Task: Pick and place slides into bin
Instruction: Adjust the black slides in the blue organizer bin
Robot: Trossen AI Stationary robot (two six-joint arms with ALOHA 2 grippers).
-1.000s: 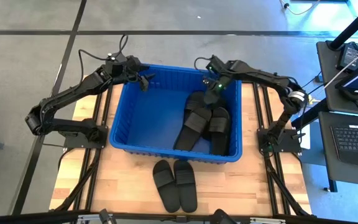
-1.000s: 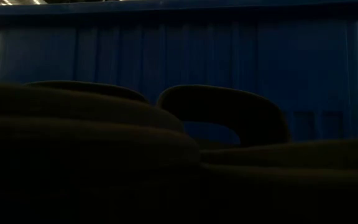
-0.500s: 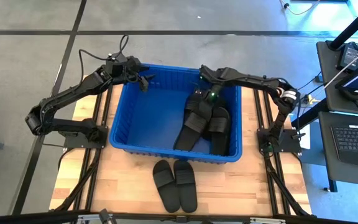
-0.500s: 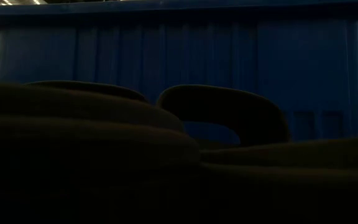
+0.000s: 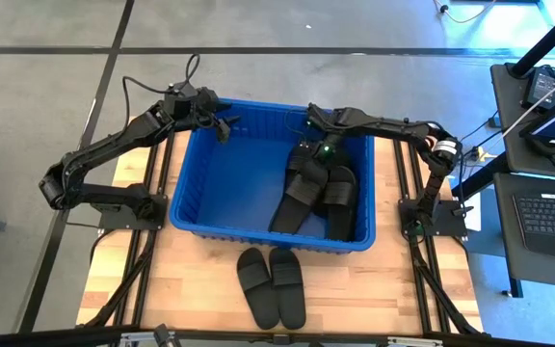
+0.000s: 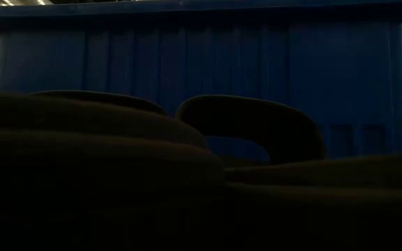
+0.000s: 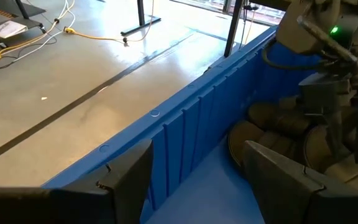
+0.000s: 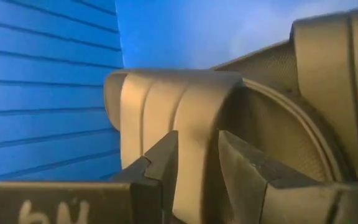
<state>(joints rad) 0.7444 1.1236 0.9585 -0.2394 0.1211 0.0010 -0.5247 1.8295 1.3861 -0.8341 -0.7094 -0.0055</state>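
Blue bin (image 5: pixel 190 183) held 4 slides (image 5: pixel 314 188), 2 more on table (image 5: pixel 133 289) in front. R gripper (image 8: pixel 197 163) was inside bin, jaws pinching strap of the rearmost slide (image 8: pixel 185 106). L gripper (image 5: pixel 225 126) hovered at bin's rear-left rim, jaws spread, nothing between

R gripper (image 5: pixel 308 152) lower, farther into bin (image 5: pixel 210 183)

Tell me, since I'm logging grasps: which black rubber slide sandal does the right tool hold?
The black rubber slide sandal at the blue plastic bin's far end; the right tool pinches its strap.
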